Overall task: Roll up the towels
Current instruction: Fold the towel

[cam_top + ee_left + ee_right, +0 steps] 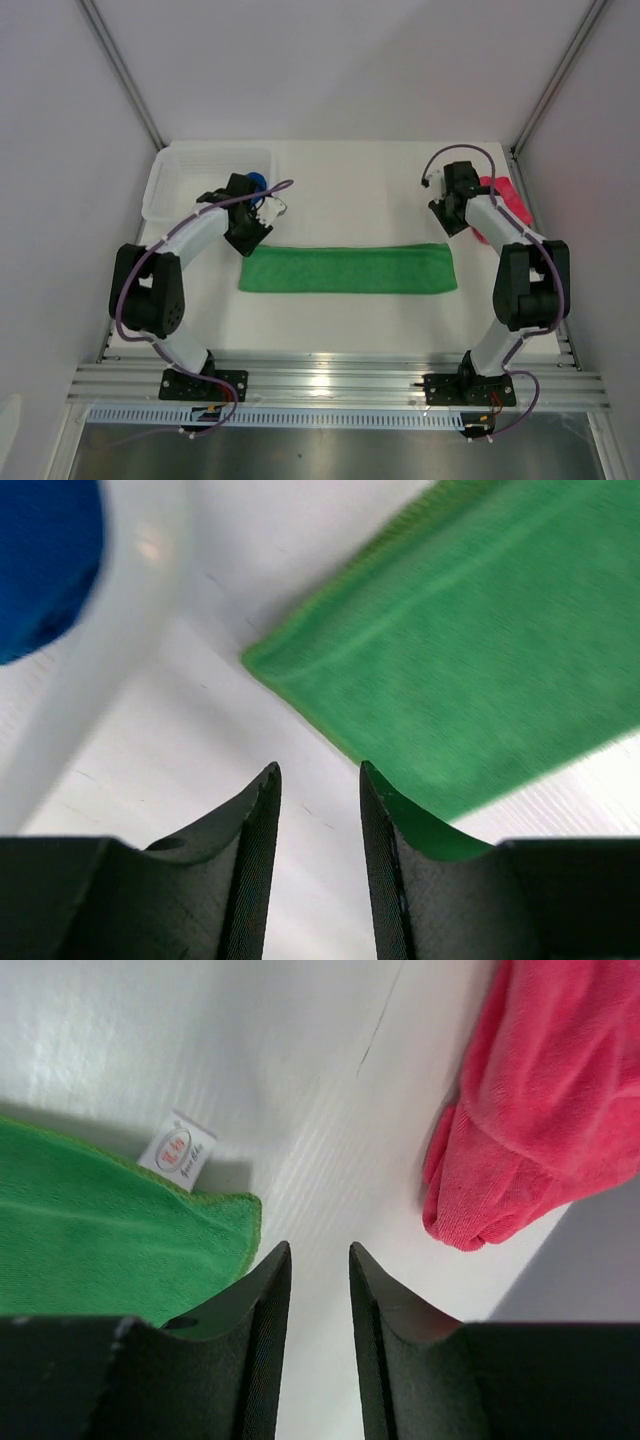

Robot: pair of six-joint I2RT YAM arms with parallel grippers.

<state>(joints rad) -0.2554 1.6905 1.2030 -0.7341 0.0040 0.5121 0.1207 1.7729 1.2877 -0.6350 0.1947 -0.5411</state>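
Note:
A bright green towel (348, 269) lies folded into a long flat strip across the middle of the table. My left gripper (268, 216) hovers just above its left end (470, 650), open, nothing between its fingers (258, 820). My right gripper (436, 196) is open too, above the strip's right end (110, 1230), where a white label (176, 1150) sticks out. A pink-red towel (503, 203) lies bunched at the right edge (540, 1100), partly behind the right arm. A royal blue towel (257, 182) sits in the basket, blurred at the upper left of the left wrist view (45, 560).
A white plastic basket (190, 165) stands at the back left, right behind the left arm. Grey walls with metal posts close in the table on both sides. An aluminium rail (340, 385) carrying the arm bases runs along the near edge.

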